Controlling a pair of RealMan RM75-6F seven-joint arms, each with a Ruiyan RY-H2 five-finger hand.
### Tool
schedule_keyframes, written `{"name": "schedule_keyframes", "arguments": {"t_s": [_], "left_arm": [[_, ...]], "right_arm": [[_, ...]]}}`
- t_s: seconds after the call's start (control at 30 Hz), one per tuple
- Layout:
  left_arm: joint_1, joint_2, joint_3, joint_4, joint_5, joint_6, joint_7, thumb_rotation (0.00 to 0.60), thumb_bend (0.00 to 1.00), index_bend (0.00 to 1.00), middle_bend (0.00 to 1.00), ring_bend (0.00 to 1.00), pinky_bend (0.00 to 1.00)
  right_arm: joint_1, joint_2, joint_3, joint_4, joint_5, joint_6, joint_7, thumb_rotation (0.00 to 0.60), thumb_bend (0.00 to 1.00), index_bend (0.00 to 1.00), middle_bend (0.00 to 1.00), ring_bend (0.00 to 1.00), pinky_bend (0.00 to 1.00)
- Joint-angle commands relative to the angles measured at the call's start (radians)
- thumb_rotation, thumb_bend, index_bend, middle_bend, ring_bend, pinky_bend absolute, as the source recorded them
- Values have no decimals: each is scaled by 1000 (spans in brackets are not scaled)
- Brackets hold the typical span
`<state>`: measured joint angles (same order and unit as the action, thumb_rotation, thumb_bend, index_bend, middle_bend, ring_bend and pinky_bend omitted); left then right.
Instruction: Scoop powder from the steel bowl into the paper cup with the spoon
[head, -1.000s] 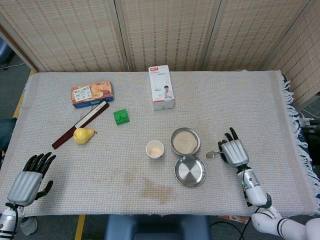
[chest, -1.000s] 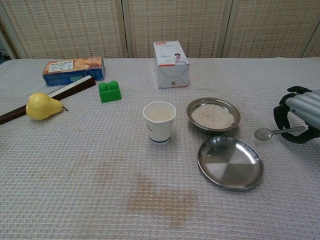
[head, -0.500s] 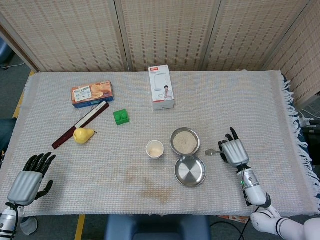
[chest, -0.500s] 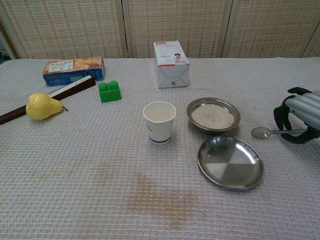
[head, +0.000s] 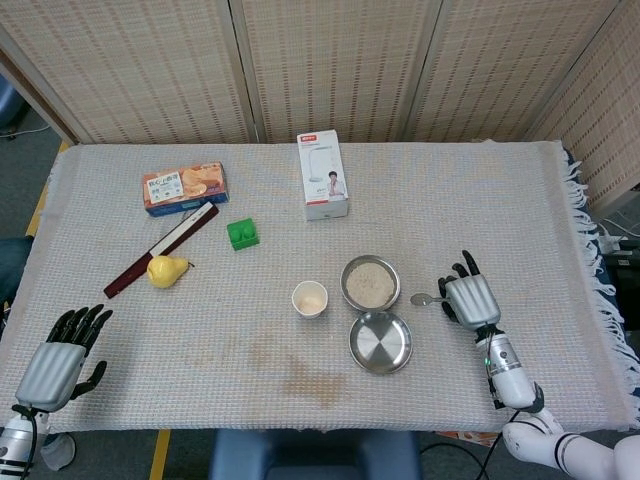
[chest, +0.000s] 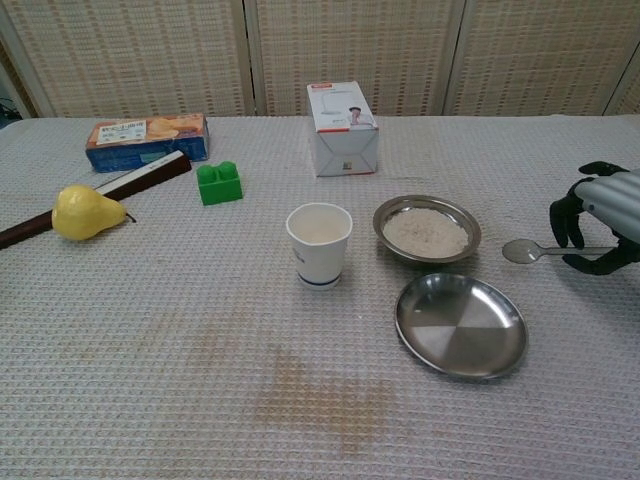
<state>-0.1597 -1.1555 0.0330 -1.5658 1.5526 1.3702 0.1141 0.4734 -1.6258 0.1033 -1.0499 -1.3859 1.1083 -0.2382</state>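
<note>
A steel bowl (head: 370, 283) (chest: 427, 229) with pale powder stands right of the white paper cup (head: 310, 298) (chest: 319, 244). My right hand (head: 470, 300) (chest: 600, 218) holds a metal spoon (head: 424, 298) (chest: 540, 250) by its handle, raised above the cloth to the right of the bowl, with the spoon's bowl pointing left. In the head view my left hand (head: 55, 362) rests at the table's near left corner with fingers apart and nothing in it, far from the cup.
An empty steel plate (head: 380, 342) (chest: 461, 325) lies just in front of the powder bowl. Further off are a white carton (head: 323, 175), a green block (head: 242, 233), a yellow pear (head: 167, 270), a dark stick (head: 160, 249) and a biscuit box (head: 184, 187).
My right hand has lifted the spoon and carried it slightly away from me. The left hand, bowl and cup have not moved.
</note>
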Motion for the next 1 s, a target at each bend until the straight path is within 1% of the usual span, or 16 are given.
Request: {"name": "schedule_keyframes", "arguments": {"t_s": [0.03,0.27,0.4,0.47,0.77,1.0], "left_arm": [[0,-1,1,0,1,0,0,600,420,0,0,0,74],[-4,-2,1,-2,5,-4,1,600,420,0,0,0,74],[-8,-2,2,-2,6,-9,-2,600,420,0,0,0,74],[-9,-2,2,-1,5,-11,-5,600,419,0,0,0,75],[-15,-2,1,5,-1,-24,-13,600,419,0,0,0,75],[-17,-4,2,7,0,-26,-15,600,420,0,0,0,74]], "right_arm": [[14,30,20,-44,2,8,-20,600,344,929,583,215,25],[80,81,84,-159,28,-16,-133,600,344,929,582,214,25],[135,87,118,-203,68,-62,-235,600,344,929,582,215,25],[161,85,126,-214,86,-85,-291,600,344,929,582,214,25],[244,56,114,-224,135,-140,-515,600,346,929,583,215,25],[290,35,74,-204,168,-173,-682,600,346,929,583,224,25]]}}
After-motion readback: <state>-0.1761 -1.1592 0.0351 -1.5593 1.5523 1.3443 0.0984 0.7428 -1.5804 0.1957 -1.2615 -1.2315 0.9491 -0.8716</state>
